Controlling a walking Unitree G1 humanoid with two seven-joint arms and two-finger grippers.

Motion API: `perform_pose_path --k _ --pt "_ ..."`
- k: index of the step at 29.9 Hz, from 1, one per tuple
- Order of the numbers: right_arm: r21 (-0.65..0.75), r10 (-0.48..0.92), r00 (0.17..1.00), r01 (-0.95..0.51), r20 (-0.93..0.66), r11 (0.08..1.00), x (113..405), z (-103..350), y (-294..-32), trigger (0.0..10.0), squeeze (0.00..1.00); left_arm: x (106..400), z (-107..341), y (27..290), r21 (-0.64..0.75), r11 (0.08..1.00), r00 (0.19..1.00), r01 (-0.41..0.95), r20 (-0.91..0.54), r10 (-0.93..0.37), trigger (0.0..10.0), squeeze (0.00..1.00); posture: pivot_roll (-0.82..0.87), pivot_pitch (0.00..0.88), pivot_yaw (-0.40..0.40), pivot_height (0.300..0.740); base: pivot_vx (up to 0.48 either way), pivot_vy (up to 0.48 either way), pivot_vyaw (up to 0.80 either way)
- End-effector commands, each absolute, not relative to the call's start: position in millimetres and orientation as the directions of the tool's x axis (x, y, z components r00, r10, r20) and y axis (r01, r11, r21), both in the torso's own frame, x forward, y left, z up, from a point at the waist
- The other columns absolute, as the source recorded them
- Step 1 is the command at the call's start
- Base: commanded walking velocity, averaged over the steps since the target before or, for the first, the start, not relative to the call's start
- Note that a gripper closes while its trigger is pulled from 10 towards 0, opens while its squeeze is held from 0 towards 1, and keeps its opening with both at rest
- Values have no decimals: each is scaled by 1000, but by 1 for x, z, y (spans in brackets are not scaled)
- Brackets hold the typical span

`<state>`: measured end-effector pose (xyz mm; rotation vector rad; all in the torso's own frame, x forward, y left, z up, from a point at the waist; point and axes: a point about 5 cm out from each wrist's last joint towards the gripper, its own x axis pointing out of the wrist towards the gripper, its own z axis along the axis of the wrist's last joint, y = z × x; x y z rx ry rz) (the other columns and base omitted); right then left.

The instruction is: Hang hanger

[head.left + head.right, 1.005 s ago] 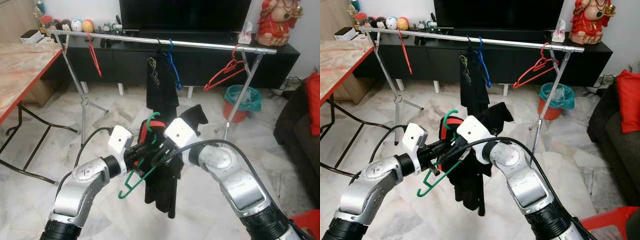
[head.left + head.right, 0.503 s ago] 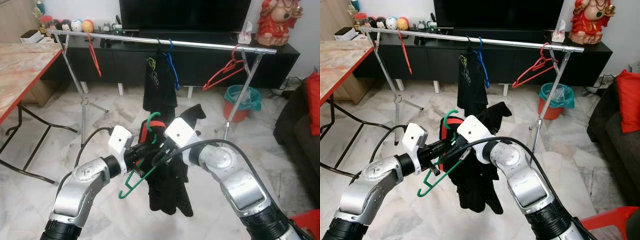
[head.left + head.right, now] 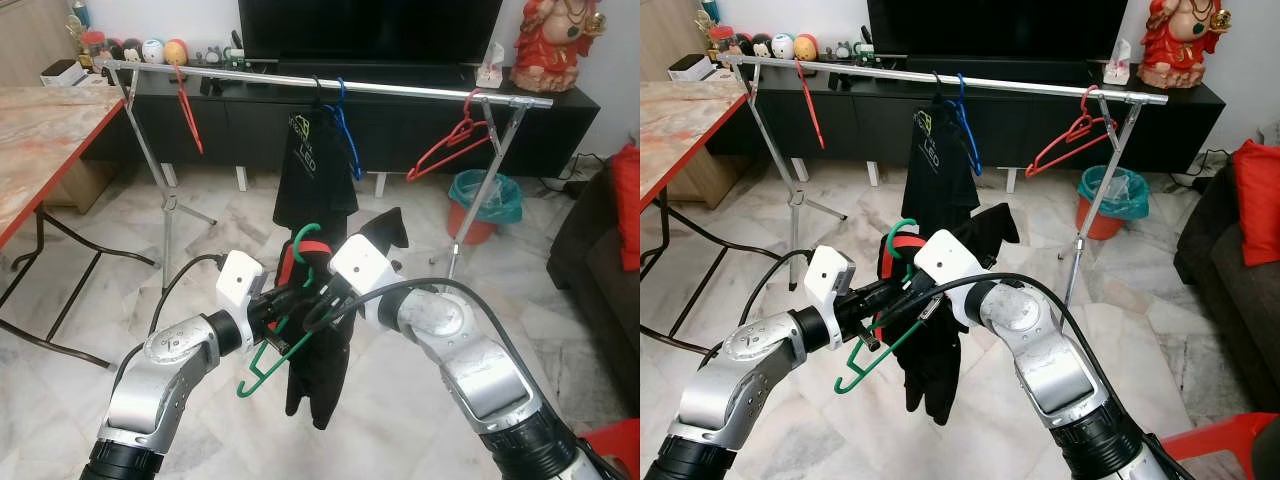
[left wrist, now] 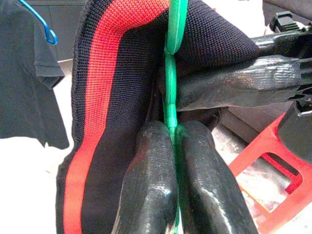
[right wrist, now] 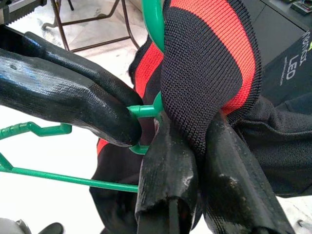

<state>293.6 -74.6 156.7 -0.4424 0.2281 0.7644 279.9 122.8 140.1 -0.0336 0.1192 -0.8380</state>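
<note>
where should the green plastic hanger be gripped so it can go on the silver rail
Grip the green plastic hanger at its neck, just under the hook, coming from the left side, as the left gripper does now. The neck is a thin straight stem that the fingers close flat on, and it leaves the hook free above. The black and red knit garment covers the right side, pinched by the right gripper.

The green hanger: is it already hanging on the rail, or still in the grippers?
Still in the grippers. The green hanger is pinched by the left gripper, below the rail.
</note>
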Motion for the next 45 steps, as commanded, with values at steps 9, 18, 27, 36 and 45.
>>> perform_pose_path --k 9,18,27,36,45 --pt "-305 625 712 -702 -321 644 295 164 -73 10000 0 277 148 116 -66 624 621 778 -66 -781 10000 0 -17 0 -7 740 0 0 0" --pt "-307 626 710 -704 -323 640 295 164 -74 10000 0 277 148 114 -65 622 619 781 -63 -783 10000 0 -21 0 -13 740 0 0 0" --pt "-314 630 708 -706 -318 635 295 167 -73 10000 0 276 149 114 -69 617 614 784 -61 -787 10000 0 -31 0 -12 740 0 0 0" --pt "-316 623 713 -701 -320 639 296 168 -75 10000 502 276 148 114 -74 619 616 782 -63 -785 10000 0 -37 0 -12 740 0 0 0" --pt "-324 619 717 -697 -320 639 297 169 -77 10000 878 277 148 113 -76 621 618 780 -60 -784 10000 0 -41 0 -14 740 0 0 0"
